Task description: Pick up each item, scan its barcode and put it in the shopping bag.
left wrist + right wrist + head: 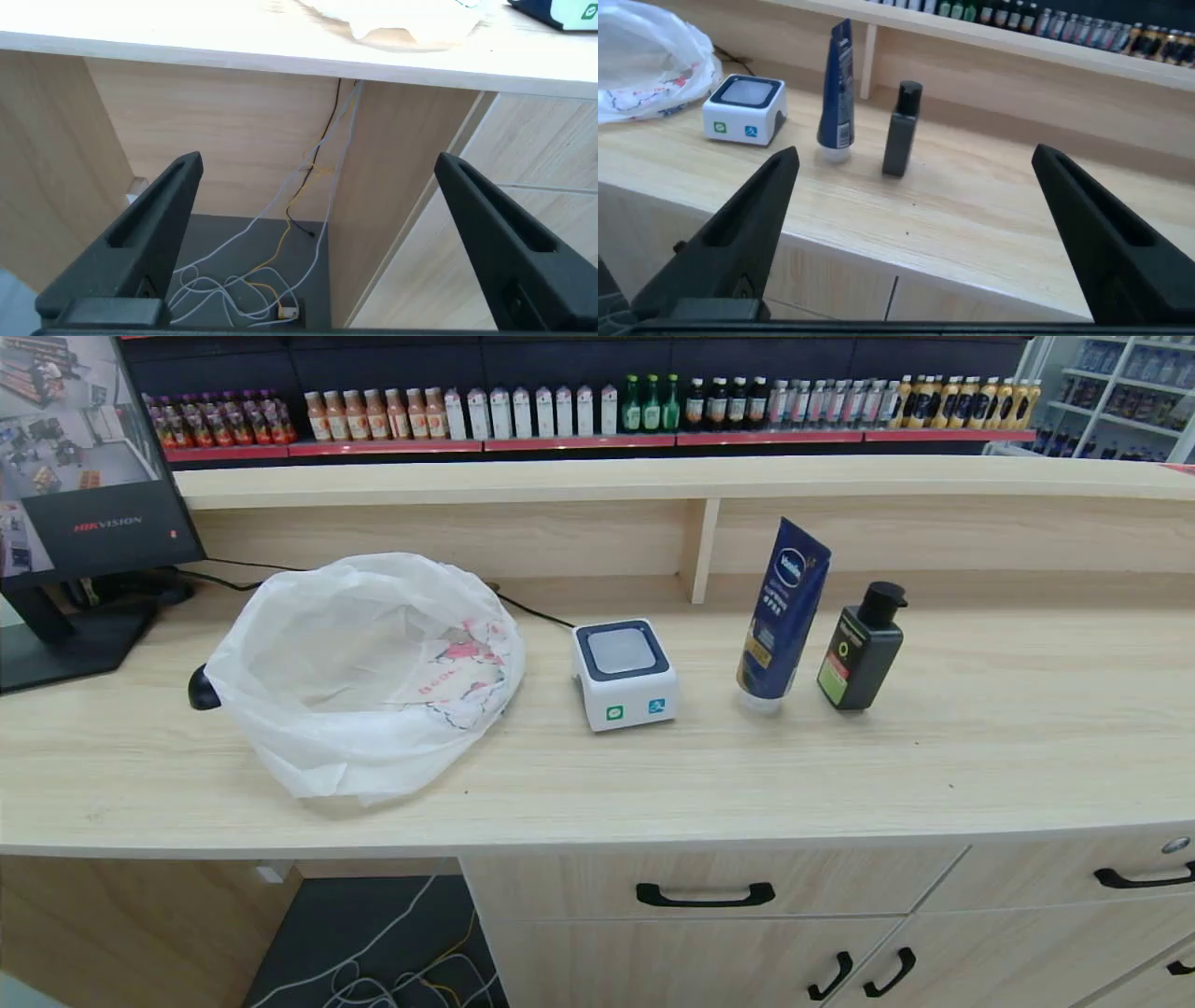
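The white scanner (624, 674) sits on the worktop (980, 747). To the scanner's left, close by, the shopping bag (369, 672) lies with its mouth open. To the scanner's right the blue tube (782, 614) stands on its cap. Just beyond it, farther from the scanner, stands the dark pump bottle (862, 649). The left tool (318, 166) is spread wide and holds nothing, lower than the scanner and below the worktop's edge. The right tool (915, 154) is also wide apart and empty, nearer the robot than the scanner.
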